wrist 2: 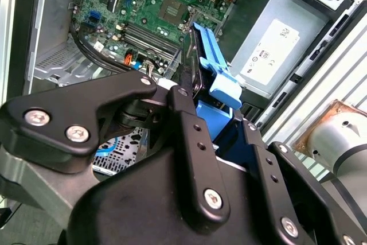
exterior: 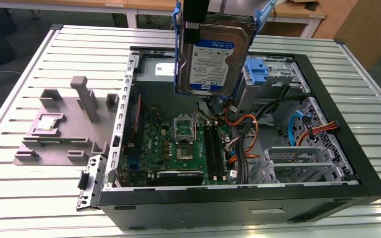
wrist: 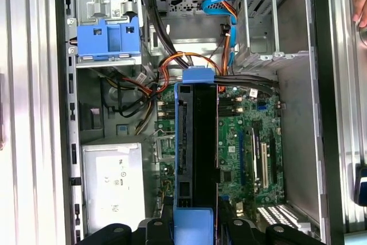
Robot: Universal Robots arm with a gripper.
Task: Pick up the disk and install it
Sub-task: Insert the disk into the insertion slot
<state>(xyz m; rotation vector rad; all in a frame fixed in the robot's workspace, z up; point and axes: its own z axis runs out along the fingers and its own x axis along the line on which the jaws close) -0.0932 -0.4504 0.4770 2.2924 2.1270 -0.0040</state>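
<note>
The claw [exterior: 194,29] is clamped on the disk [exterior: 214,59], gripping it from above by its blue frame, with a black finger lying against the labelled face. The disk hangs upright on its edge, clear above the open computer case [exterior: 243,210], over the case's far side in the exterior view, and it touches nothing inside. In both wrist views the disk [wrist: 195,153] [wrist 2: 200,55] shows edge-on between the fingers [wrist 2: 192,142], above the green circuit board [wrist: 252,142] on the case floor. Inside the case, a blue caddy [wrist: 108,39] sits in a corner bay. A grey power supply [wrist: 112,185] with a white label lies along the same wall of the case. Orange and black cables [wrist: 172,67] run between the caddy and the board. The case rests on a slatted metal table [exterior: 18,193], and a grey plastic jig [exterior: 65,129] stands outside the case at the exterior view's left
</note>
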